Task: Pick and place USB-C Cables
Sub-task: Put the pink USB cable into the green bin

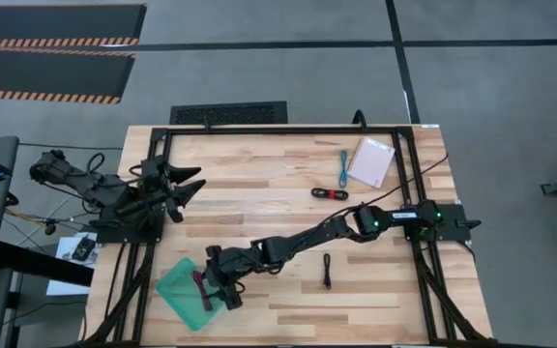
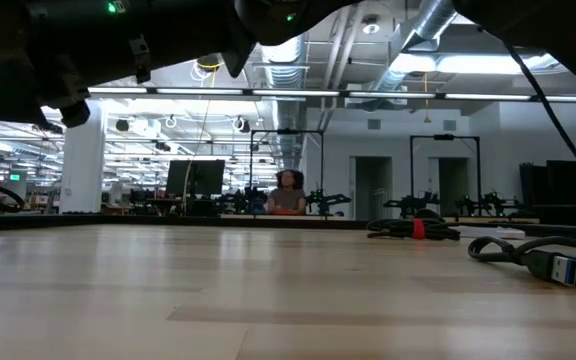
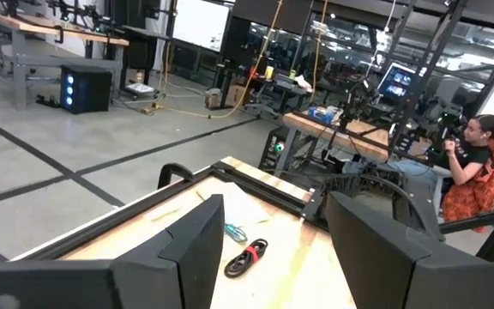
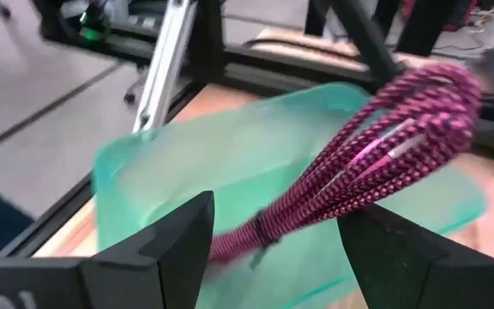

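My right gripper [image 1: 220, 288] [image 4: 277, 215] is open above the green tray [image 1: 177, 295] [image 4: 187, 163] near the table's near left corner. The magenta cable [image 1: 199, 286] [image 4: 376, 146] is in the air above the tray, running between the open fingers; I cannot see it touching them. The teal cable [image 1: 343, 169] [image 3: 234, 232], the black-and-red cable [image 1: 330, 193] [image 3: 247, 256] [image 2: 413, 228] and the black cable [image 1: 327, 271] lie flat on the table. My left gripper [image 1: 193, 184] [image 3: 277, 206] is open, raised over the table's left side.
A white-pink flat packet [image 1: 371, 161] lies near the far right corner, beside the teal cable. A black frame [image 1: 288, 129] runs around the tabletop. My right arm [image 1: 307, 237] stretches across the table's middle. A person [image 3: 474, 172] sits beyond the table.
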### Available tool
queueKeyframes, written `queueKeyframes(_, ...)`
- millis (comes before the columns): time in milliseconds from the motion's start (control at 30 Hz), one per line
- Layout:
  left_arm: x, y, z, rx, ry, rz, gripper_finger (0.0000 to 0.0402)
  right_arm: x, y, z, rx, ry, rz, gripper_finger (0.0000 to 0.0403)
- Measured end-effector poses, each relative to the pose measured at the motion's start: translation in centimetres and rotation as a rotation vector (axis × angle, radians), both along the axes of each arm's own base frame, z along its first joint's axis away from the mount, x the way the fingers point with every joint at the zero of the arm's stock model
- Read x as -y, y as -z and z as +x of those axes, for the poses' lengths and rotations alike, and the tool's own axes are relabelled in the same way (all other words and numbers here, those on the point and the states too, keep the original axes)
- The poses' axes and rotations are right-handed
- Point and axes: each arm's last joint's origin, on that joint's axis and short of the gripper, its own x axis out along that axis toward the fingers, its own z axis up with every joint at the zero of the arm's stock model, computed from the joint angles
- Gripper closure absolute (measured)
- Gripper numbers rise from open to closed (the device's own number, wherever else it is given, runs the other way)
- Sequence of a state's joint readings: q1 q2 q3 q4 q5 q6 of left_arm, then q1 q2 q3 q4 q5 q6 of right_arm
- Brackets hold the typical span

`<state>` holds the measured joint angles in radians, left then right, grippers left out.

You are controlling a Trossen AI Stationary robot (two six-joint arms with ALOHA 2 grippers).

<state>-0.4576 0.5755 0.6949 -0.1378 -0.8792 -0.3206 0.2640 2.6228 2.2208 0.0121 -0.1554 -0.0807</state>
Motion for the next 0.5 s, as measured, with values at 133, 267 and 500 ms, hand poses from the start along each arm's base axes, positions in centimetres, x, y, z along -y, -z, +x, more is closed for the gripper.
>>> queueKeyframes(133,0.0,0.1,0.0,-0.01,-0.017,0.001,0.0207,-0.1,0.4,-0.2,-0.011,0.031,-0.091,0.0132)
queueKeyframes(267,-0.1,0.1,0.0,-0.008,-0.021,-0.005,0.0207,0.7,-0.1,0.0,0.002,0.053,-0.107,0.0132)
queueKeyframes(500,-0.1,0.1,0.0,-0.002,-0.024,-0.018,0.0207,1.6,-2.8,0.4,0.008,0.073,-0.106,0.0132)
